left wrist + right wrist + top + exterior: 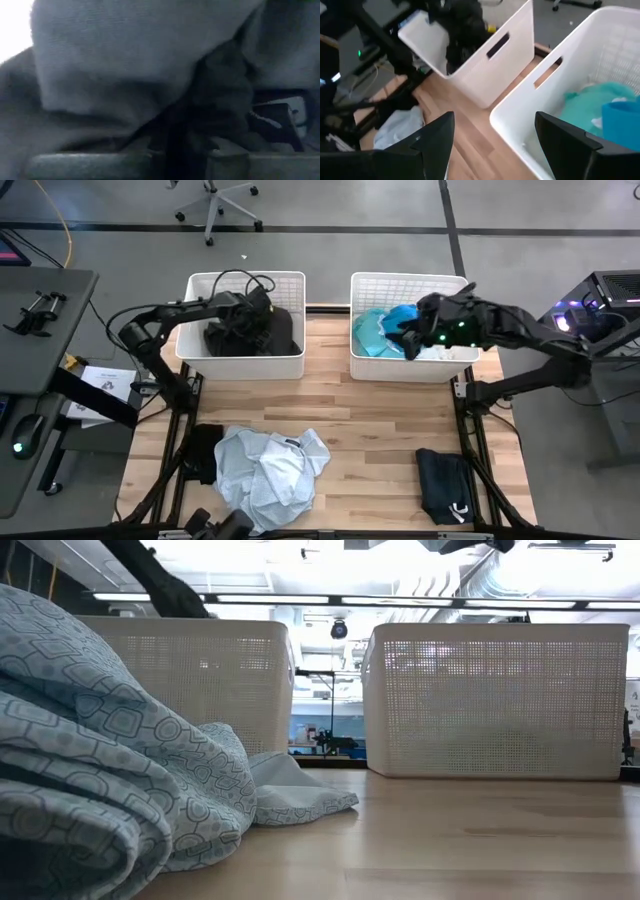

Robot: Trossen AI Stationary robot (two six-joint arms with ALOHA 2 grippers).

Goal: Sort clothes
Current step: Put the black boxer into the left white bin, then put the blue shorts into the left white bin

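Black clothes (250, 330) lie in the left white basket (200, 285). My left gripper (262, 308) is down among them, and dark grey cloth (125, 60) fills the left wrist view. Teal, bright blue and white clothes (380, 330) lie in the right white basket (440, 280). My right gripper (410, 335) hangs open and empty over that basket's left side (495, 150). A pale blue patterned garment (270, 465) lies crumpled on the table at the near left and also shows in the low view (110, 770). A black garment (443, 485) lies at the near right.
The two baskets stand side by side at the table's far edge, with a gap between them (328, 330). Bare wood (370, 430) lies in the middle of the table between the two loose garments. A cable (235, 280) loops over the left basket.
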